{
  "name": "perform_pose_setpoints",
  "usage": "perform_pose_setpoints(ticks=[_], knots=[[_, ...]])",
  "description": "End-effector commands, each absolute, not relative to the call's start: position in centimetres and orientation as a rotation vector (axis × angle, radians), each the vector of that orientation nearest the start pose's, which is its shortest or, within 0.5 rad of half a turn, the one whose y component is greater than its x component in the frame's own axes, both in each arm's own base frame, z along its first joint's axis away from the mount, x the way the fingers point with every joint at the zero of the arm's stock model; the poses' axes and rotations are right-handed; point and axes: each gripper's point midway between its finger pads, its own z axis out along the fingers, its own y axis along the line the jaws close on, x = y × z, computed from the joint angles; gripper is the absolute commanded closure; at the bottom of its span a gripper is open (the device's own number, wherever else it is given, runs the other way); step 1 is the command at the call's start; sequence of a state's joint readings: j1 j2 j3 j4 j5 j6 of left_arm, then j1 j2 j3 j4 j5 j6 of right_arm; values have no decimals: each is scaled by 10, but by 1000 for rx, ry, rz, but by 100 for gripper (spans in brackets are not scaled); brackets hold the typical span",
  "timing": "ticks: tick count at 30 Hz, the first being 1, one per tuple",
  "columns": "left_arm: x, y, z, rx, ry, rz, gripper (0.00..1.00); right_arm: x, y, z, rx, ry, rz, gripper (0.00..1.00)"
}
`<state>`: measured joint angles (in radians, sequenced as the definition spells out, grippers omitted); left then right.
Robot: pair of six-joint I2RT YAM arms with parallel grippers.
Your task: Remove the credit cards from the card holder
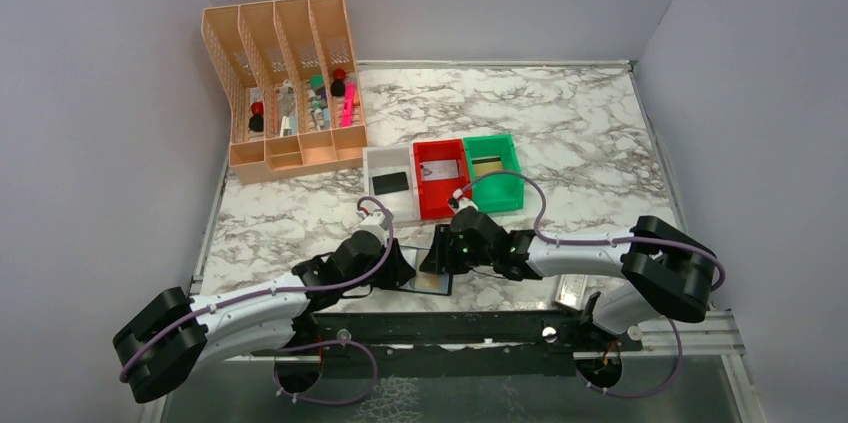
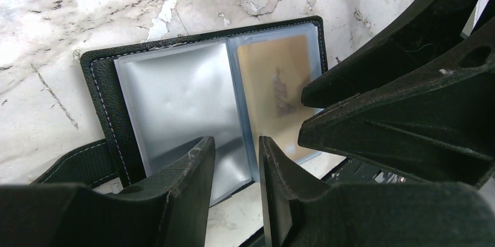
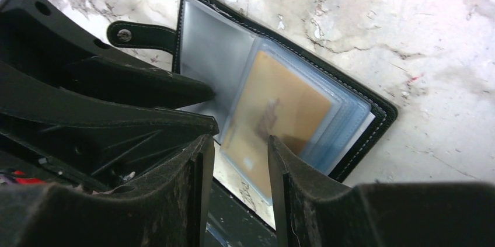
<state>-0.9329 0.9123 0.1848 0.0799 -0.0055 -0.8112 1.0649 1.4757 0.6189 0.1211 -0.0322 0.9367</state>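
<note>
The card holder (image 2: 105,101) lies open on the marble table (image 1: 580,133) at its near edge, between my two pincers. It has a black stitched border, cloudy blue-grey see-through pockets and a black snap tab. A yellowish-gold card (image 3: 280,107) sits in one pocket. My left pincer (image 2: 236,183) and right pincer (image 3: 240,188) both stand part open over the pockets, pinching nothing.
</note>
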Motion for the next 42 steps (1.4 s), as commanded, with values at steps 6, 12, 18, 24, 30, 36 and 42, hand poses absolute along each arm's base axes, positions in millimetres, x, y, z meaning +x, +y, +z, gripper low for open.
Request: perform_pose_setpoints(ticks=[6, 12, 18, 24, 30, 36, 42], knots=[[128, -215, 31, 192, 2414, -824, 62, 157, 331, 56, -149, 2518, 856, 56], [150, -199, 59, 153, 2351, -661, 45, 149, 297, 39, -164, 2578, 689, 54], [152, -197, 56, 108, 2378, -628, 43, 145, 306, 36, -198, 2581, 751, 54], [139, -189, 22, 97, 2497, -569, 46, 152, 324, 38, -283, 2583, 746, 57], [129, -195, 18, 70, 2485, -673, 63, 154, 332, 40, -334, 2582, 724, 62], [121, -200, 14, 50, 2476, -752, 73, 158, 333, 45, -404, 2575, 537, 60], [119, -202, 11, 28, 2466, -781, 74, 157, 339, 53, -468, 2547, 352, 58]])
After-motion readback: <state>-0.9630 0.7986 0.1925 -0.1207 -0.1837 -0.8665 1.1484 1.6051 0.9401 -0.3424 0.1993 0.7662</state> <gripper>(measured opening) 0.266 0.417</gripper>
